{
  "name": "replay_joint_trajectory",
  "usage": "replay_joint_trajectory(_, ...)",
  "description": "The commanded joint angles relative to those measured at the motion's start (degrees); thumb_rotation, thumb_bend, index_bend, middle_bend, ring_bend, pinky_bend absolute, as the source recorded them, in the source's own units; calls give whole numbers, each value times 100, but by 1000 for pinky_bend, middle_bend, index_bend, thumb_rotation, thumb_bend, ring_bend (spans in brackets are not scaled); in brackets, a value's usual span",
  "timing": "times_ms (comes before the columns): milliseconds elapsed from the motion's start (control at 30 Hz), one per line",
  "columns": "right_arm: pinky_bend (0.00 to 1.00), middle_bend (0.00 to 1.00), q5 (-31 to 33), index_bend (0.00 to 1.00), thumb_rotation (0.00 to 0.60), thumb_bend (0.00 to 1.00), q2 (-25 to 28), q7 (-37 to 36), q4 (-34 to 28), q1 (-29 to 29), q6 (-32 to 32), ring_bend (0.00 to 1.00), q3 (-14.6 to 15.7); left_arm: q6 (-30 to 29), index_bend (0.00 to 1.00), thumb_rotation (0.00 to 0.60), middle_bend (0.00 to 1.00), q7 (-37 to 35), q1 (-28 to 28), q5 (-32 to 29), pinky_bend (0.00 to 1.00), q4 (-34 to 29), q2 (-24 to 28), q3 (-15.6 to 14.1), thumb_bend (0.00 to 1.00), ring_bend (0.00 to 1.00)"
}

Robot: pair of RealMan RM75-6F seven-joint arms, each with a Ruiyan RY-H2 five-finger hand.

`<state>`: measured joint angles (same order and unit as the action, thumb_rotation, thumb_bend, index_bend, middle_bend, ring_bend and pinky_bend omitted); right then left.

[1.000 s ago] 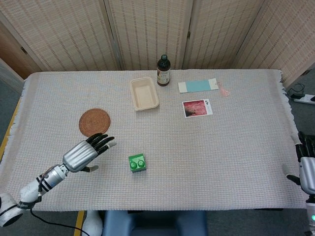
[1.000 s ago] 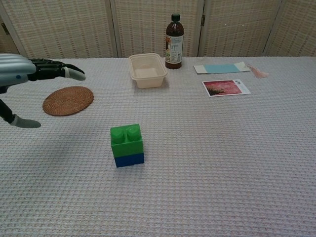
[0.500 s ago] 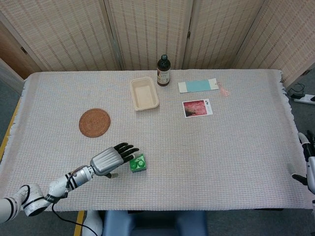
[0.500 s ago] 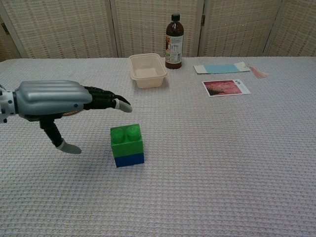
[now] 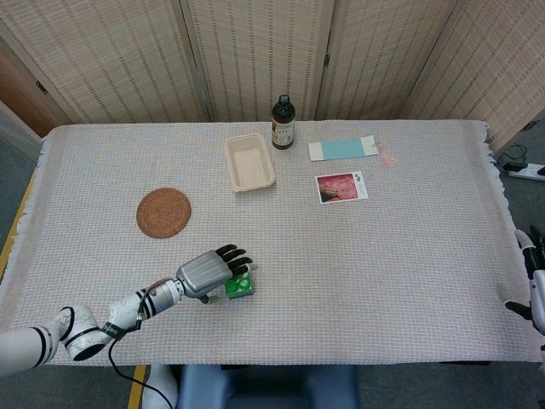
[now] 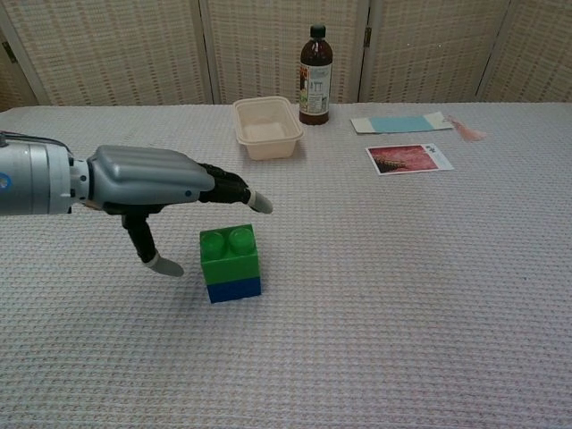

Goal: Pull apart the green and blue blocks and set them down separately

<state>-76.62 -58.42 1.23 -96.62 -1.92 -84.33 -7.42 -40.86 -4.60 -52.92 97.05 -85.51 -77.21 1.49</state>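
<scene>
A green block (image 6: 230, 254) sits stacked on a blue block (image 6: 234, 289) on the cloth near the table's front; from above only the green top (image 5: 239, 284) shows. My left hand (image 6: 161, 183) hovers just left of and over the stack, fingers apart and stretched above the green block, thumb hanging down beside it, holding nothing. In the head view the left hand (image 5: 213, 273) overlaps the block's left edge. My right hand (image 5: 534, 285) shows only partly at the table's right edge, off the cloth; its fingers cannot be made out.
A round woven coaster (image 5: 163, 212) lies at the left. A beige tray (image 5: 249, 161) and a dark bottle (image 5: 283, 123) stand at the back centre. A blue-and-white card (image 5: 342, 148) and a photo card (image 5: 341, 187) lie at the back right.
My left hand has swept right and forward from beside the coaster until its fingers reach over the block stack. The blocks have not moved. The right hand stays at the table's edge.
</scene>
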Motion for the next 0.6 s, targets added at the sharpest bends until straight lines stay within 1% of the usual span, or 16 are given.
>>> replay_joint_trajectory(33, 0, 0, 13, 0, 600, 373, 3, 7, -1, -19, 43, 0, 2, 27, 86, 600, 140, -44, -55, -33, 99, -45, -5, -41, 283, 0)
replay_joint_trajectory(233, 0, 0, -15, 0, 600, 373, 21, -16, -24, -5, 9, 0, 7, -63, 89, 600, 140, 28, -94, -15, 94, -36, -76, -137, 283, 0)
replay_joint_trajectory(400, 0, 0, -86, 0, 600, 374, 37, -50, -39, 10, -16, 0, 35, -274, 113, 600, 153, 86, -111, 131, 89, 157, -225, -221, 285, 0)
replay_joint_trajectory(600, 0, 0, -100, 0, 600, 373, 52, -71, -43, 9, -10, 0, 43, -390, 148, 600, 189, 93, -164, 239, 86, 331, -308, -324, 326, 0)
